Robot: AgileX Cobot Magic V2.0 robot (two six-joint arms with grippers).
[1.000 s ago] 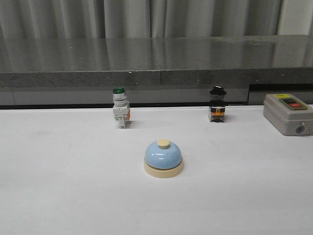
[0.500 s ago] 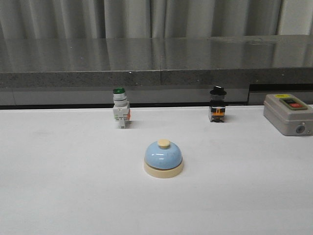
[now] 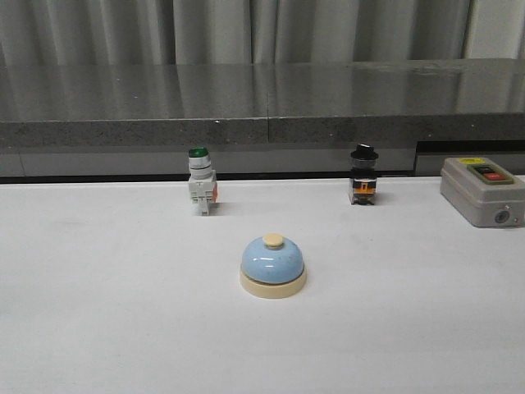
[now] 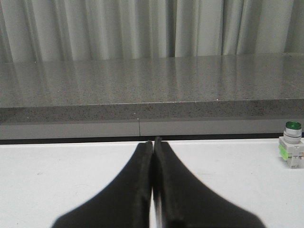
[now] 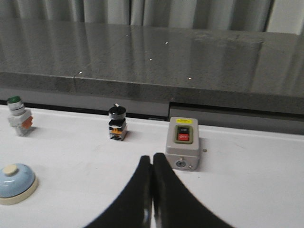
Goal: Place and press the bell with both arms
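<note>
The bell [image 3: 273, 265] is showing a glossy light-blue dome over a matt cream base, the table [image 3: 98, 312] is looking smooth and matt white, the stone-like counter [image 3: 262, 98] is gleaming, and both closed grippers, left [image 4: 153, 142] and right [image 5: 152, 157], are appearing matt black.

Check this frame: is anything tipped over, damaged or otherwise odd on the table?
Nothing stands out. The bell sits upright and flat on the table, knob on top. Both switches and the grey box stand upright at the back. Left gripper and right gripper are shut and empty.

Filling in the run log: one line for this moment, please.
bell: on table, untouched | left gripper: shut, empty | right gripper: shut, empty | press: not yet done
</note>
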